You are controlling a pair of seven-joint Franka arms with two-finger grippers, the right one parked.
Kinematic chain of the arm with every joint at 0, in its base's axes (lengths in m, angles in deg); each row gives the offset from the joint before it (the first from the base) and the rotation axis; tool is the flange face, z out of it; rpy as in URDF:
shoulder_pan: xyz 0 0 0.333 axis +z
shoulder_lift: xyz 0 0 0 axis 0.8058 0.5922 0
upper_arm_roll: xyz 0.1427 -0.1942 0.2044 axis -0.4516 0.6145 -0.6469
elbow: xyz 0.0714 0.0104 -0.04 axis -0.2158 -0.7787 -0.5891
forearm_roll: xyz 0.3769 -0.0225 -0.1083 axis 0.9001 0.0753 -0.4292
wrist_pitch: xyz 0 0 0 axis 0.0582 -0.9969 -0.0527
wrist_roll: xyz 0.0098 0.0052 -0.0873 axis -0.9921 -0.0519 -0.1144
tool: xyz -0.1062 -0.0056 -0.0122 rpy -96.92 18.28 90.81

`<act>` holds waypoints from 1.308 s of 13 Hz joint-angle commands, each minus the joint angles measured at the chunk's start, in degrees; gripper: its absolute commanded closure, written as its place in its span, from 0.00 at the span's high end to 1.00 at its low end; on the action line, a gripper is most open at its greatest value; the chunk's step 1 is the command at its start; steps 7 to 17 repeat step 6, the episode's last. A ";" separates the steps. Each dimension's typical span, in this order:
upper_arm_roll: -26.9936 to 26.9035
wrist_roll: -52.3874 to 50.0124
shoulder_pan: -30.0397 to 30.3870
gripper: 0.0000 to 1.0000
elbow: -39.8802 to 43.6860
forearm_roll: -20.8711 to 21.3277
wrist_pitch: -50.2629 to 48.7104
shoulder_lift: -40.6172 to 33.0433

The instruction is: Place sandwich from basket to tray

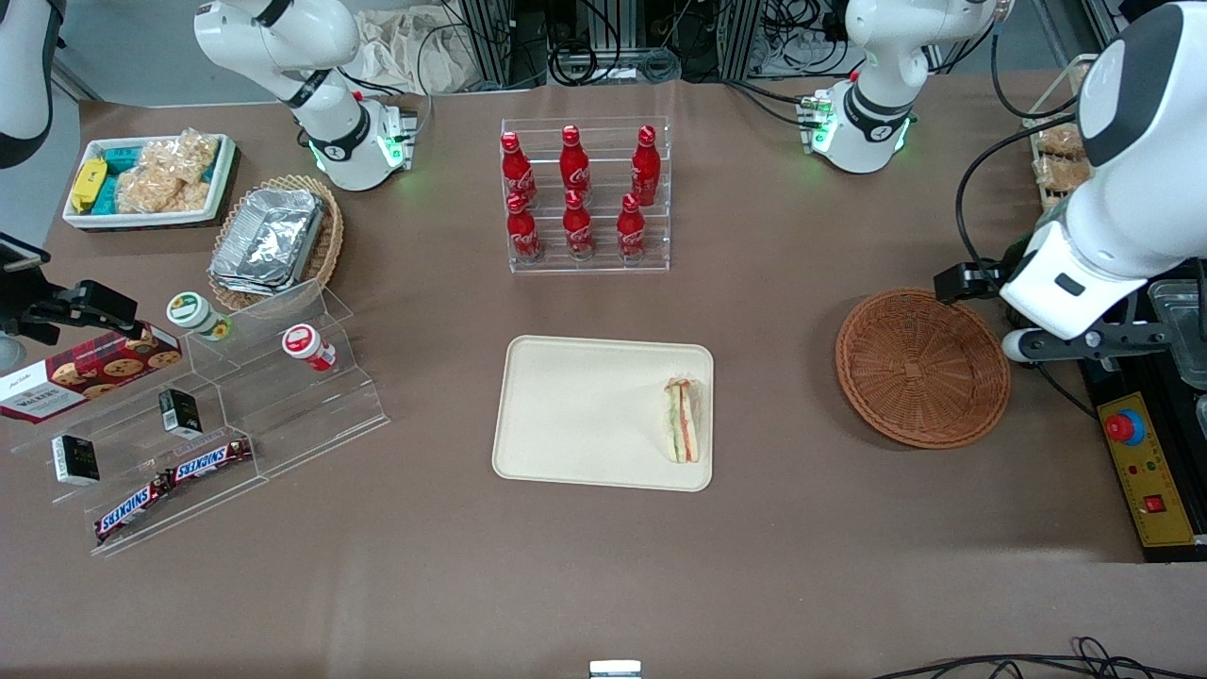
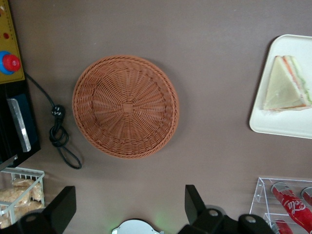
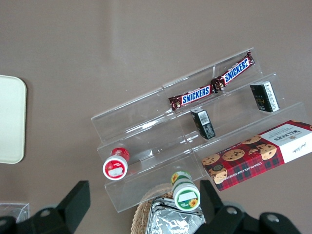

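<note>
— Where's the gripper (image 2: 127, 207)?
— High over the table, fingers spread wide, holding nothing.
— And below it?
— Almost beneath sits the basket (image 2: 126, 106); well off sideways, the tray (image 1: 585, 415), with the sandwich (image 1: 682, 420) lying on it.

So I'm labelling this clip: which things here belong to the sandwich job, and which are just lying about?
Job:
- sandwich, lying on the tray
- basket, holding nothing
- claw, open, above the table beside the basket

Lying about:
- Coca-Cola bottles in a clear rack
- Snickers bars on the clear stepped stand
- Walkers cookie box
- foil containers
- bin of snacks
</note>
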 commanded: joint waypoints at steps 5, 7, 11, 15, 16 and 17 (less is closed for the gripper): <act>-14.01 8.42 -9.35 0.99 -1.22 -0.46 -2.10 -2.01; -14.01 8.51 -9.26 0.99 -1.22 -0.46 -2.10 -2.01; -14.01 8.51 -9.26 0.99 -1.22 -0.46 -2.10 -2.01; -14.01 8.51 -9.26 0.99 -1.22 -0.46 -2.10 -2.01; -14.01 8.51 -9.26 0.99 -1.22 -0.46 -2.10 -2.01; -14.01 8.51 -9.26 0.99 -1.22 -0.46 -2.10 -2.01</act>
